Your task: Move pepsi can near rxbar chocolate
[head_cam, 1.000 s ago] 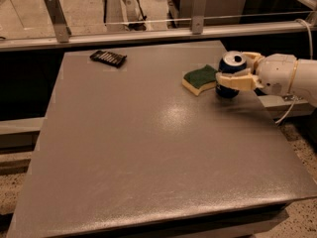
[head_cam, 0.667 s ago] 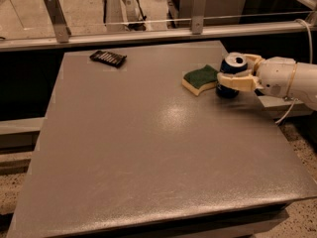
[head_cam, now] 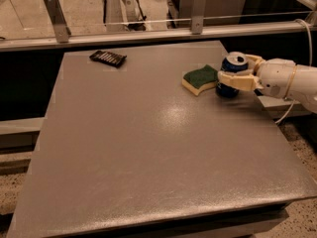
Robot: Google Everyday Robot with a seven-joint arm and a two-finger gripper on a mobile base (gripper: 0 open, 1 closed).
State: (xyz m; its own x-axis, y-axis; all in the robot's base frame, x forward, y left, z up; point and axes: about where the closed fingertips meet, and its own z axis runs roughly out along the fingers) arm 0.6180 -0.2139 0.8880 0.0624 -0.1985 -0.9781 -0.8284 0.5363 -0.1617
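Blue pepsi can (head_cam: 233, 62) upright, gripper (head_cam: 232, 73) releasing it

The dark blue aluminium pepsi can (head_cam: 228, 89), silver top up, stands upright near the right edge of the worktop (head_cam: 148, 148). The white pincer (head_cam: 233, 66) straddles it, opening. The flat black rectangular rxbar chocolate (head_cam: 108, 58) lies near the far-left corner, well apart.

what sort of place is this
Likely a robot test lab, not a home: a bare grey table, a metal rail behind it, and a gripper opening around a can at the table's right edge.
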